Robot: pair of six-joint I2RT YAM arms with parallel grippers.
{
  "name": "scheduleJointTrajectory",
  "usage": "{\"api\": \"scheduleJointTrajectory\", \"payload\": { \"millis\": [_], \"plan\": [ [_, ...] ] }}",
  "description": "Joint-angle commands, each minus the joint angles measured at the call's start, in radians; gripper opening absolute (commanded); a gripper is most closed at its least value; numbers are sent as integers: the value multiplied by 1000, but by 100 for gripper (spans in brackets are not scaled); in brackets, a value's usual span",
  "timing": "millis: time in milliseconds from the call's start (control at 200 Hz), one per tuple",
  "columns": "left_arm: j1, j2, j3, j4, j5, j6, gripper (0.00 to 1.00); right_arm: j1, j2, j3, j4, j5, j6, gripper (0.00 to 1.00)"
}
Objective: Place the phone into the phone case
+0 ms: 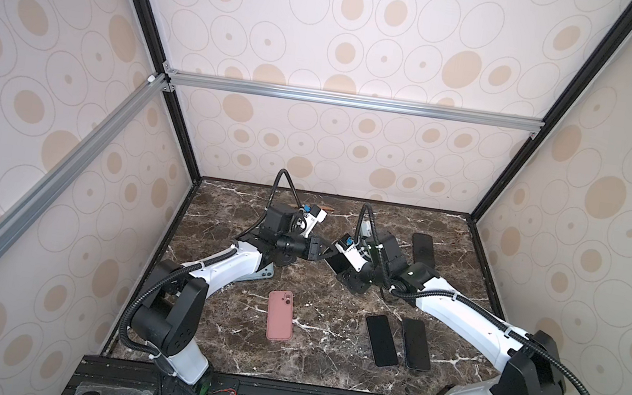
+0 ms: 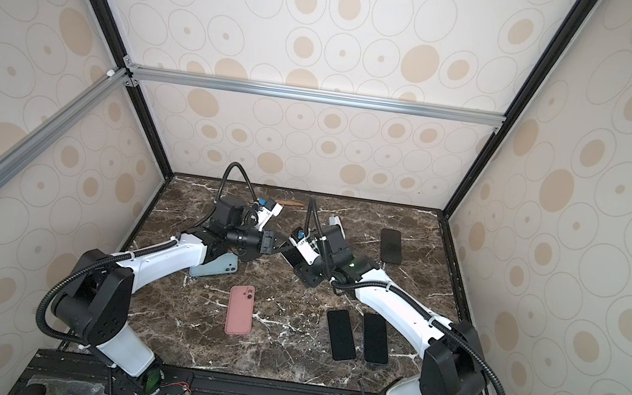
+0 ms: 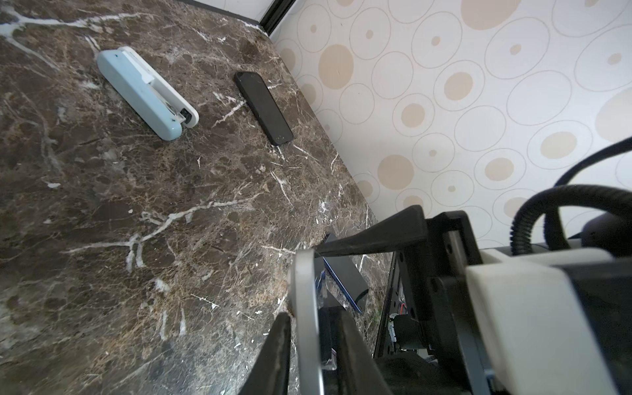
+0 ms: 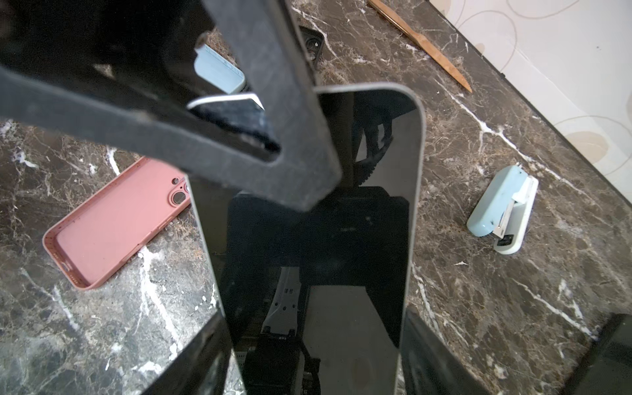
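**Two-arm hold above the worktop (image 1: 323,369).** The right gripper (image 4: 314,314) is clamping the phone (image 4: 318,239) by its 2 long sides. Its jaws are pressing on the silver frame and keeping the dark screen off the marble, turned toward the wrist camera. The left gripper (image 3: 309,316) is straddling the phone's far corner, with 1 finger on each side of its edge. Its jaws are standing narrow, but whether they are pressing on the phone cannot be told.

In both top views the phone is hanging between the 2 wrists, over the middle of the worktop. The pink phone case (image 1: 280,315) is lying open side up nearer the front, well apart from the phone.

- **Left side:** the left arm is covering part of a grey-blue case (image 2: 214,268).
- **Front right:** an inner black handset (image 1: 381,341) and an outer black handset (image 1: 416,344) are lying side by side.
- **Back right:** a rear black handset (image 3: 263,107) is lying near a pale blue stapler (image 3: 147,92).
- **Back wall:** a wooden blade (image 4: 420,44) is lying beside it.

Marks on the blue wrist tag (image 1: 349,243) are too small to read.
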Motion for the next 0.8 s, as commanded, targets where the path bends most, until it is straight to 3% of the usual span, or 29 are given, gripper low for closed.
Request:
{"api": "scheduleJointTrajectory", "payload": {
  "millis": [0, 245, 305, 390, 475, 670, 795],
  "plan": [
    [1, 14, 53, -51, 8, 49, 25, 17, -43, 17, 65, 27, -26, 41],
    [1, 16, 56, -45, 9, 57, 0, 21, -47, 14, 78, 38, -21, 46],
    [1, 9, 51, -27, -1, 49, 0, 23, -55, 15, 85, 42, -4, 57],
    [0, -15, 28, 37, -19, 25, 0, 23, -68, 18, 107, 51, 29, 88],
    [2, -46, 21, 82, -57, -6, 0, 22, -78, 55, 98, 46, 71, 99],
    [16, -145, 68, 123, -167, -65, 0, 3, -160, 106, 125, -11, 164, 100],
    [23, -236, 23, 288, -213, -173, 0, -94, -237, 87, 202, -170, 308, 100]
  ]
}}
